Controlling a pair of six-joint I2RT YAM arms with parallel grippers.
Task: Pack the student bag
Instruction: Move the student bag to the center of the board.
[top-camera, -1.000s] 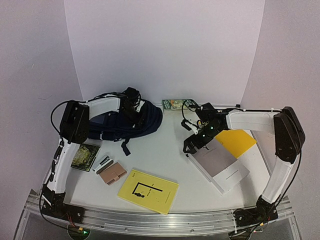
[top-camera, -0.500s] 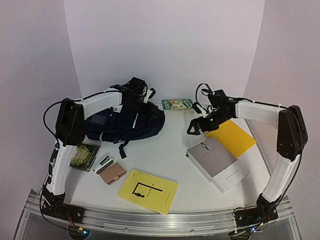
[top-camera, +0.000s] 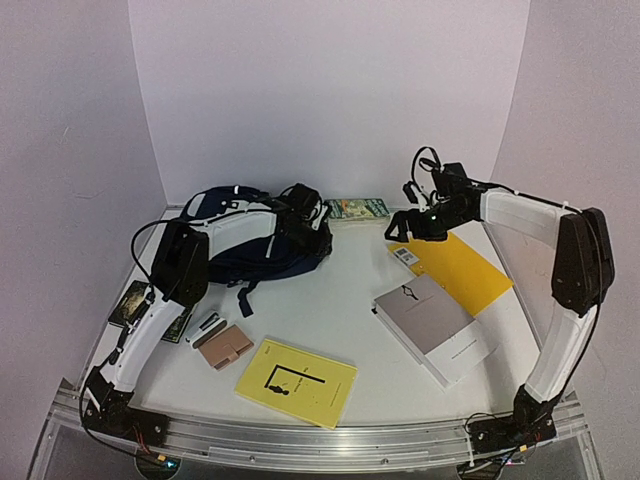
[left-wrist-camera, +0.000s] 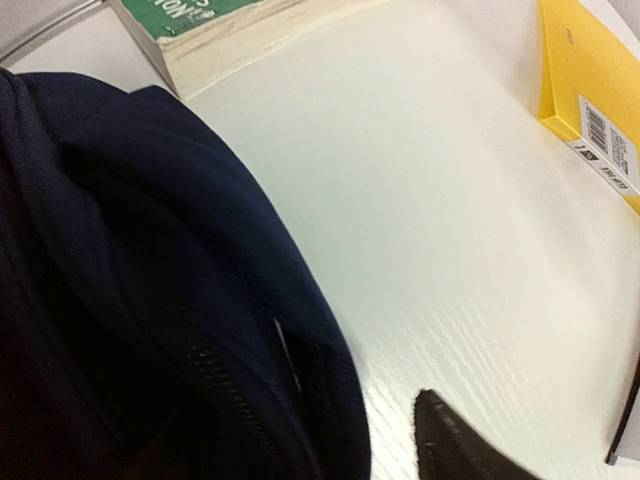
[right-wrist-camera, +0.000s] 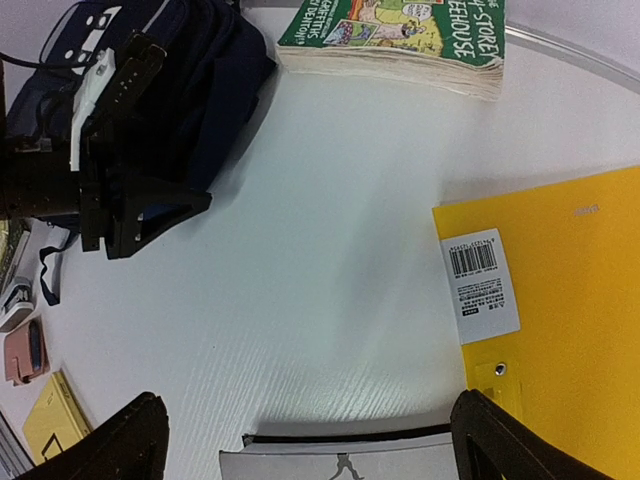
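the student bag (top-camera: 245, 250) lies slumped under the left arm, its long axis running left to right. the left gripper (top-camera: 302, 215) hangs over the bag's right end, so the left arm is much the nearer. one fingertip (left-wrist-camera: 455, 450) shows just beside the cloth; whether the fingers pinch it i cannot tell. the right gripper (top-camera: 405, 226), well right of the bag, is spread wide and empty. a green paperback (top-camera: 356, 208) lies just off the bag's right end.
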